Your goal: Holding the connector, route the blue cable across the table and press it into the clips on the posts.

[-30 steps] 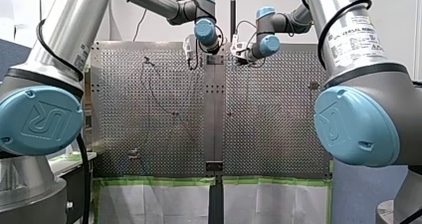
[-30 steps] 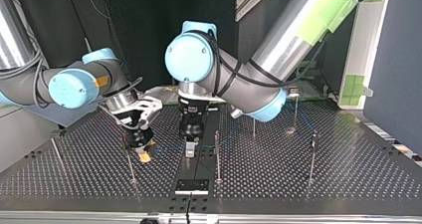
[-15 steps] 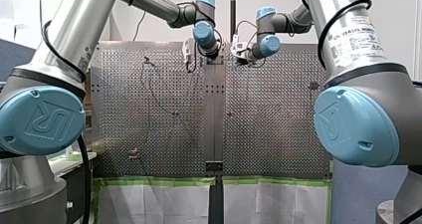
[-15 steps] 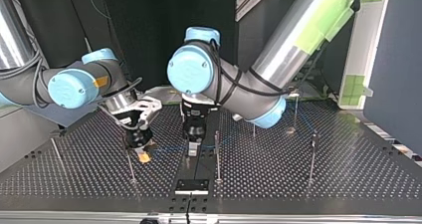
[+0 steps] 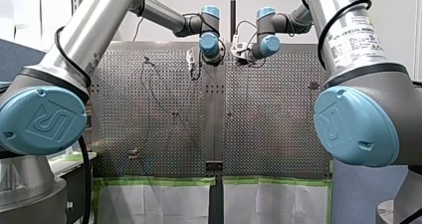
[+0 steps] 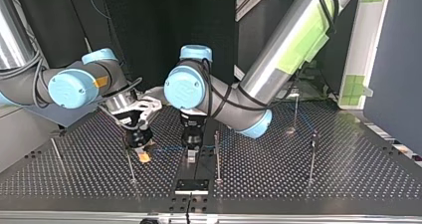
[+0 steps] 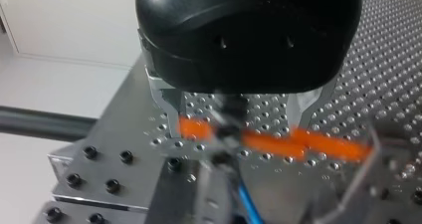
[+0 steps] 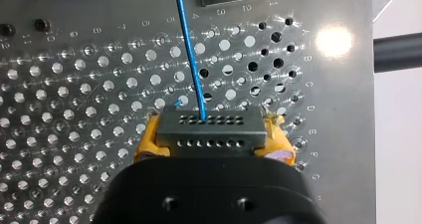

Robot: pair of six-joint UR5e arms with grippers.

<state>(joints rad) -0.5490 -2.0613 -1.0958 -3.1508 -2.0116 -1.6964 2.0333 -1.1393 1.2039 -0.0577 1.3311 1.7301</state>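
Note:
In the right wrist view my right gripper (image 8: 211,139) is shut on a dark grey connector (image 8: 209,127), with a yellow pad on each side. The blue cable (image 8: 191,50) runs straight ahead from it over the perforated table (image 8: 74,109). In the top view that gripper (image 6: 143,154) hangs low at the left, beside a thin post (image 6: 131,165). My left gripper (image 6: 191,154) points down over the centre strip, just left of another post (image 6: 217,152). In the left wrist view its metal fingers (image 7: 169,115) stand wide apart around a blurred dark post top, orange shapes and a bit of blue cable (image 7: 246,204).
More thin posts stand at the top view's right (image 6: 312,154) and far right back (image 6: 295,109), with the cable strung between them. A black plate (image 6: 191,186) sits on the centre strip near the table's front edge. A lone post (image 6: 53,149) stands at the left.
My left arm's wrist and elbow swung toward the centre strip, and its gripper sank a little closer to the table. My right arm held still with the connector.

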